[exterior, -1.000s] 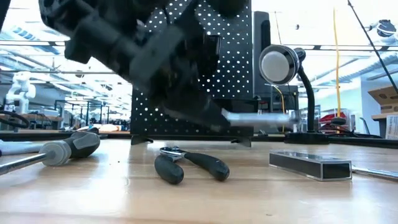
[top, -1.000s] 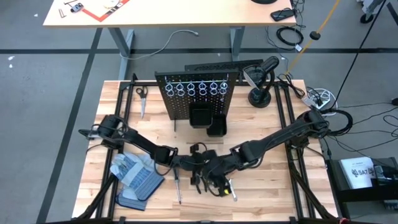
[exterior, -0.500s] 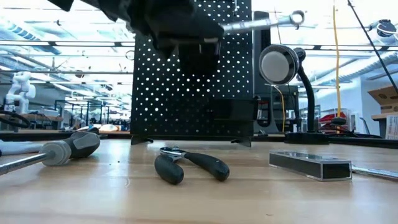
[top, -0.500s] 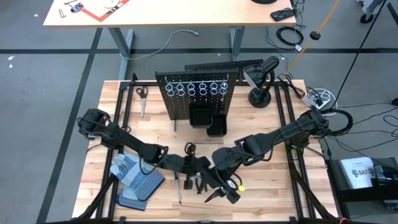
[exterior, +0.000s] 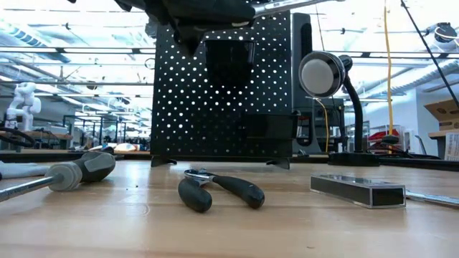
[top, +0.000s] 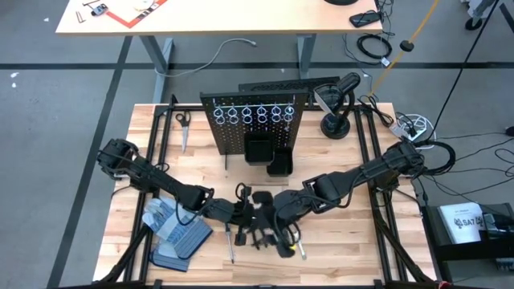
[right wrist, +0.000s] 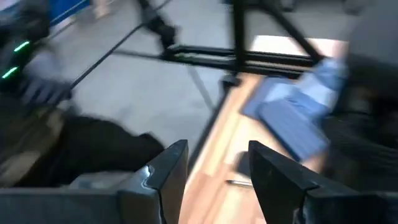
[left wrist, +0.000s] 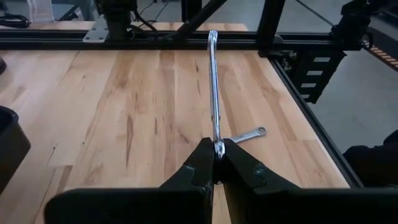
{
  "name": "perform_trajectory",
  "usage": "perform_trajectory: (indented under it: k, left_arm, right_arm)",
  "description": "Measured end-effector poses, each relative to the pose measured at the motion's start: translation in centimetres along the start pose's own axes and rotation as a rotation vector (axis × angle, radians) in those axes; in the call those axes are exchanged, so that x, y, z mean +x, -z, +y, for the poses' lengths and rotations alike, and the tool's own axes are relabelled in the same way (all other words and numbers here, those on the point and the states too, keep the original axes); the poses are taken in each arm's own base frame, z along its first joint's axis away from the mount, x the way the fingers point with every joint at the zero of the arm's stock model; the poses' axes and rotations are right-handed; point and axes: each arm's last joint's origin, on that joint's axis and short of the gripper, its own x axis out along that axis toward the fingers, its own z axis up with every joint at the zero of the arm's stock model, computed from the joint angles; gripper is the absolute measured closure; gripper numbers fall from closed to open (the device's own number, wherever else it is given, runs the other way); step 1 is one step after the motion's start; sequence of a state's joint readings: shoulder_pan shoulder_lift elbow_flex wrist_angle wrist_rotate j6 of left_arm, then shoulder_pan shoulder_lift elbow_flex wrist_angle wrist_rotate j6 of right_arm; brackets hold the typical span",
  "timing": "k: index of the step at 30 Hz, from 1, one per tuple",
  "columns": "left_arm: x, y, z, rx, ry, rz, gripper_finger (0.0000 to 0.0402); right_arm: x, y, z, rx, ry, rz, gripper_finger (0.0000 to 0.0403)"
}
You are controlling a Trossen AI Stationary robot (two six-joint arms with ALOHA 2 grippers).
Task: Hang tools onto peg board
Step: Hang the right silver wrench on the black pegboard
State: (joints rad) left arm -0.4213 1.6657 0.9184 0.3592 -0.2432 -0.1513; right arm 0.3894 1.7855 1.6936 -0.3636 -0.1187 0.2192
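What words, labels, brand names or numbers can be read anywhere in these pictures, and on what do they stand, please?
White box on the floor right of the table: dark print, too small to read.
Papers on the far desk: markings too small to read.
Peg board, pliers, screwdriver, wrench: no text shows.

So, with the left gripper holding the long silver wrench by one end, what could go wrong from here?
1. The left gripper pinches the long silver wrench only at its very end, so it may swivel or slip on the way to the upright black perforated peg board.
2. The right gripper, open and empty, hangs close beside the left arm over the wooden table; the arms could collide.
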Motion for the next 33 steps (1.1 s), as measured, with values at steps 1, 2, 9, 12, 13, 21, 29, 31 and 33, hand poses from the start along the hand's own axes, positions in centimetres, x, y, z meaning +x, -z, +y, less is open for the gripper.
perform_trajectory:
  k: [1,2,9,12,13,21,29,31,33]
  left_arm:
    - [0.0,0.0,0.0,0.001,0.000,0.002,0.0383]
    - [0.0,0.0,0.0,0.001,0.001,0.003,0.0383]
    - [0.0,0.0,0.0,0.000,0.002,0.003,0.0383]
    - [0.0,0.0,0.0,-0.007,0.002,0.003,0.0383]
    - [0.0,0.0,0.0,-0.018,0.002,0.003,0.0383]
    - [0.0,0.0,0.0,-0.026,0.003,0.003,0.0383]
    - [0.0,0.0,0.0,-0.027,0.003,0.002,0.0383]
    - [0.0,0.0,0.0,-0.027,0.003,0.003,0.0383]
    - [0.0,0.0,0.0,-0.027,0.003,0.003,0.0383]
  right_arm:
    - [0.0,0.0,-0.1,0.024,0.021,-0.006,0.0241]
    - [0.0,0.0,-0.1,0.040,0.031,-0.007,0.0241]
    - [0.0,-0.5,0.0,0.260,0.022,-0.063,0.0241]
    - [-0.1,-1.1,0.1,0.413,-0.011,-0.116,0.0241]
    - [-0.1,-1.3,0.2,0.461,-0.026,-0.134,0.0241]
    - [-0.3,-2.1,0.4,0.605,-0.111,-0.198,0.0241]
    - [-0.3,-2.1,0.4,0.606,-0.103,-0.203,0.0241]
    - [-0.3,-2.1,0.4,0.604,-0.103,-0.203,0.0241]
    - [-0.3,-2.1,0.4,0.601,-0.102,-0.203,0.0241]
